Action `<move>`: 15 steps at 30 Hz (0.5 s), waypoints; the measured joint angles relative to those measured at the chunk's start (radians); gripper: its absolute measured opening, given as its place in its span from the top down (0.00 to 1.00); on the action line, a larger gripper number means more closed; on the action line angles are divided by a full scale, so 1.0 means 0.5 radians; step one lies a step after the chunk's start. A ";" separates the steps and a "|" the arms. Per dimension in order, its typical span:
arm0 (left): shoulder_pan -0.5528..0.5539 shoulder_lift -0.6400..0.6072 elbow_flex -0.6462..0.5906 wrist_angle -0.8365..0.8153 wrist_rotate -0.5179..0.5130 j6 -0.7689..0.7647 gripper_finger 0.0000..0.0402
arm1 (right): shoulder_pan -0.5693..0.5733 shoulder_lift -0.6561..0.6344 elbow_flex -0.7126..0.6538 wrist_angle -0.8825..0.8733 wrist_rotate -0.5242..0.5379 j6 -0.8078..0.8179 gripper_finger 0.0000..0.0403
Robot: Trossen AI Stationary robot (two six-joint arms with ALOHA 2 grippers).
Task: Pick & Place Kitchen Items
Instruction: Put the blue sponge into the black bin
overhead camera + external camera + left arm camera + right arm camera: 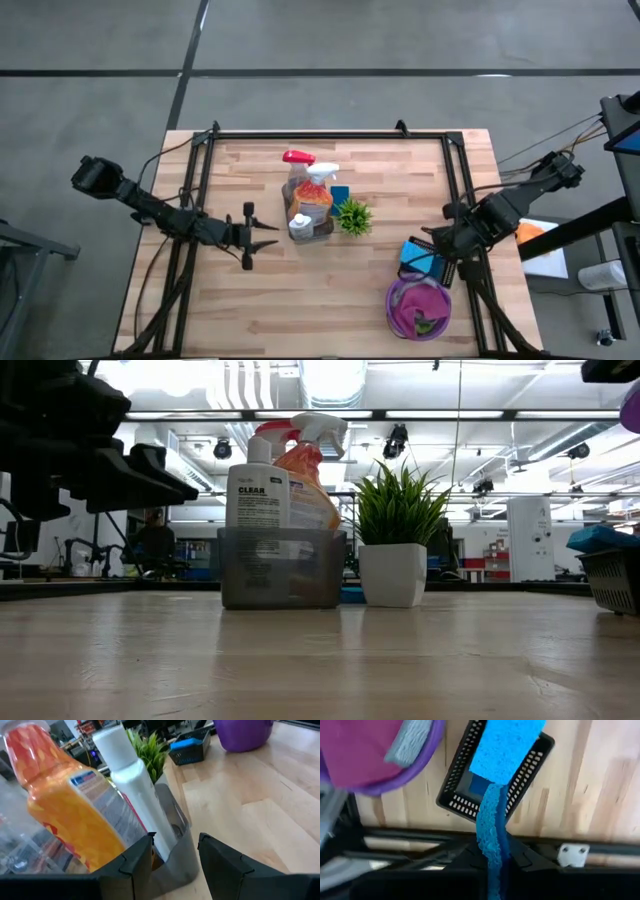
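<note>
A grey caddy point(312, 228) near the table's middle holds the orange spray bottle point(75, 810), a white bottle point(132, 785) and the clear, red-triggered spray bottle point(297, 160). My left gripper point(272, 237) lies low and level just left of the caddy, open, its fingers pointing at the caddy's corner point(175, 855) and short of it. At the right, my right gripper point(438, 250) points down over a black basket point(455, 795), shut on a blue sponge point(492, 825). Another blue sponge point(505, 745) lies in the basket. My right gripper pinches the blue sponge between its two fingers at the sponge's upper end point(493, 862), coming from above and pointing down. The sponge hangs edge-on below the fingers, over the basket. Whether its lower end touches the sponge in the basket cannot be told.
A purple bowl point(392, 300) with magenta and grey cloths stands near the front right, beside the basket. A small green plant point(352, 216) in a white pot stands right of the caddy, with a blue sponge point(340, 193) behind it. Black rails point(330, 135) frame the table.
</note>
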 joint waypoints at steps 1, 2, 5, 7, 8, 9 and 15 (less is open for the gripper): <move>0.000 0.000 0.000 -0.017 0.000 -0.019 0.60 | 0.000 -0.001 0.000 -0.001 -0.002 -0.085 0.96; 0.000 0.000 0.000 -0.035 0.000 -0.047 0.60 | 0.000 -0.004 0.000 -0.002 -0.003 -0.173 0.96; 0.000 0.000 0.000 -0.079 0.000 -0.123 0.60 | 0.000 -0.023 -0.002 -0.001 -0.006 -0.427 0.96; 0.000 0.000 0.000 -0.105 0.000 -0.158 0.60 | 0.000 -0.036 -0.002 -0.003 -0.007 -0.578 0.96; 0.000 0.000 0.000 -0.114 0.000 -0.164 0.60 | 0.000 -0.041 -0.002 -0.002 -0.007 -0.650 0.96; 0.000 0.000 0.000 -0.119 0.000 -0.179 0.60 | 0.000 -0.044 -0.005 -0.002 -0.006 -0.714 0.96; 0.000 0.000 0.000 -0.144 0.001 -0.215 0.60 | -0.001 0.001 -0.162 0.006 0.041 -0.886 0.96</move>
